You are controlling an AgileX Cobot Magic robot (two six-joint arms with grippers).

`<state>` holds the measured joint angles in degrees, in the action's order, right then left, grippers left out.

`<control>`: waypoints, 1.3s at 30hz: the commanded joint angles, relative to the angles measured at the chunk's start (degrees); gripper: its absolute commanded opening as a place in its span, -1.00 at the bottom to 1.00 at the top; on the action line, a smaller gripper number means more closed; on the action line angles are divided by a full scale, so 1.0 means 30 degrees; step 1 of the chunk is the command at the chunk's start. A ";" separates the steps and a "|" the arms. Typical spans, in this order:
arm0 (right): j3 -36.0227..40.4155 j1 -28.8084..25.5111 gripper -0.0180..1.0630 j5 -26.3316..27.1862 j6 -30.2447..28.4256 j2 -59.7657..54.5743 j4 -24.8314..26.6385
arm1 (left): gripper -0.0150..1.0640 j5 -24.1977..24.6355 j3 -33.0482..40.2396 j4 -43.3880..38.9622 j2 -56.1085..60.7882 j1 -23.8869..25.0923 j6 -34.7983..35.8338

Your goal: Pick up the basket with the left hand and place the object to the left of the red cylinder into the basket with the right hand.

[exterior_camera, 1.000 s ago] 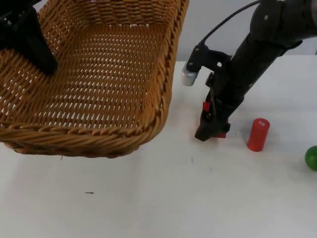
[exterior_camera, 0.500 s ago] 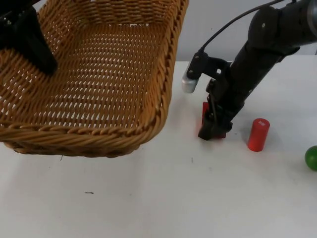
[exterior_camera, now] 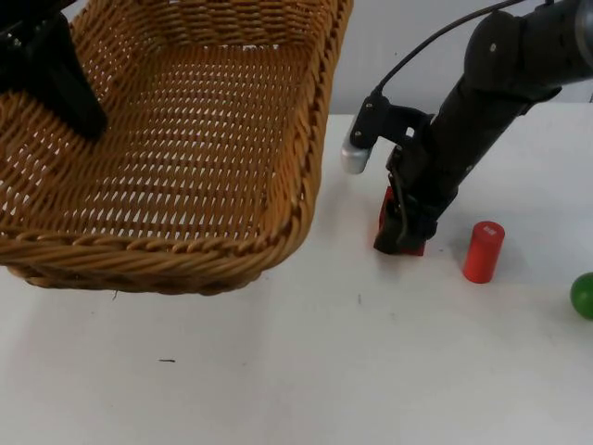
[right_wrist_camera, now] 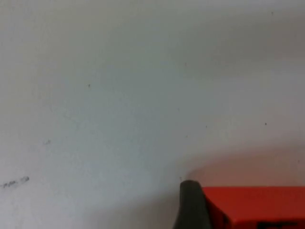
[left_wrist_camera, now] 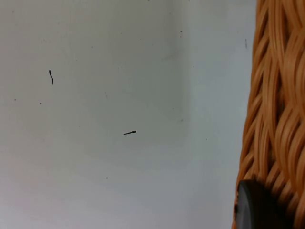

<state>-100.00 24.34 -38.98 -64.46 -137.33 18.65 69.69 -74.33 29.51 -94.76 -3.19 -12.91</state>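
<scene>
The basket (exterior_camera: 185, 139) hangs lifted in our left gripper (exterior_camera: 56, 79), while our right gripper (exterior_camera: 400, 243) clamps the red block (exterior_camera: 412, 246), not yet carried over.

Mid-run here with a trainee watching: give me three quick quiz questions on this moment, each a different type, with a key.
1. True or false: the basket rests flat on the table.
2. Which thing is the right gripper at? A) red cylinder B) red block C) green ball
3. Fill in: the left gripper holds the basket by its ____.

Key:
1. False; it hangs tilted above the table.
2. B; the block lies left of the cylinder, with the gripper down on it.
3. Rim.
</scene>
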 commanded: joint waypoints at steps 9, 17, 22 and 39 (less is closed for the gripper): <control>-0.0062 0.0067 -0.97 -0.2290 0.0037 0.1923 -0.0090 | -0.98 0.0091 -0.0016 0.0675 0.0186 -0.0009 0.0270; -0.0062 -0.0200 -0.97 -0.3797 0.0825 0.5207 -0.0346 | -0.98 0.0091 -0.0016 0.0675 -0.0057 -0.0009 0.0269; -0.0062 -0.0775 -0.97 -0.5211 0.1324 0.7105 -0.0716 | -0.98 0.0091 -0.0016 0.0675 -0.0057 -0.0009 0.0269; -0.0062 -0.1230 -0.97 -0.8008 0.2831 1.1593 -0.1566 | -0.98 0.0091 -0.0016 0.0528 -0.0048 -0.0009 0.0269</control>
<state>-100.00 20.82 -62.40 -56.40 -103.79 14.04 69.69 -74.33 29.51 -95.34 -3.19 -12.43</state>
